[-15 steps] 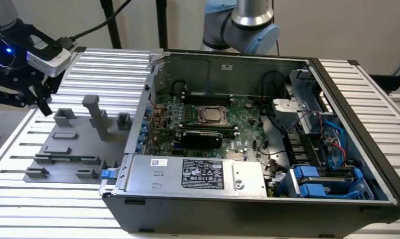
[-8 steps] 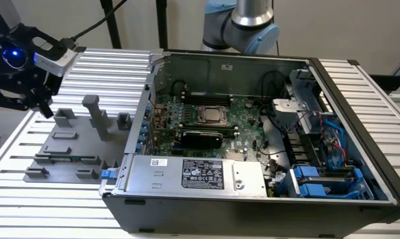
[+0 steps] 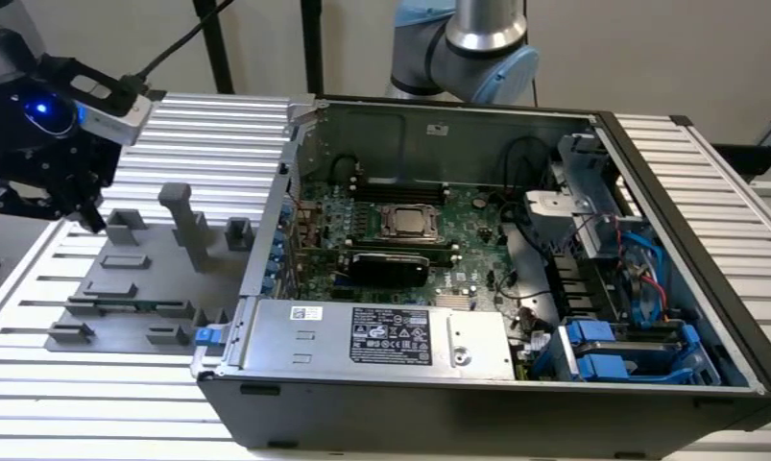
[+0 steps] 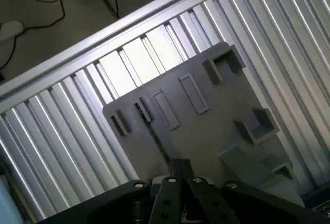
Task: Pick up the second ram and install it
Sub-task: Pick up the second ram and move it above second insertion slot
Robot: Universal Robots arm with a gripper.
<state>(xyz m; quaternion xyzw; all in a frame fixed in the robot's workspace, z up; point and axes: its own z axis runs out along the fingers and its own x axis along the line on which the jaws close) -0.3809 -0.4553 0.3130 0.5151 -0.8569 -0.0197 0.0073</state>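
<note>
– Over on the exterior view's left, where does the stick lie from you?

– I have the end effector [image 3: 50, 206] hanging above the near part of the grey fixture [image 3: 155, 288], which sits on the slatted worktop [image 3: 52, 394] beside the open computer case [image 3: 692, 288]. The second ram [image 3: 119, 305] is in that fixture, lower down than my tool, well apart from it in height.

– Which way does it run?

– In the exterior view its long axis goes roughly across the picture, along the near part of the fixture. From the wrist view I read the second ram [image 4: 153, 131] as a thin dark strip standing on edge between two small blocks, leading in under the end effector [image 4: 178, 180]. So my judgement is that the tool is roughly over the middle of the stick, high above it.

– Is the tool open?

– No, it is closed. I make out nothing hanging beneath it in the exterior view, so I judge it empty

– And the board?

– The motherboard [image 3: 475, 216] lies inside the case, well away toward the exterior view's right
</note>
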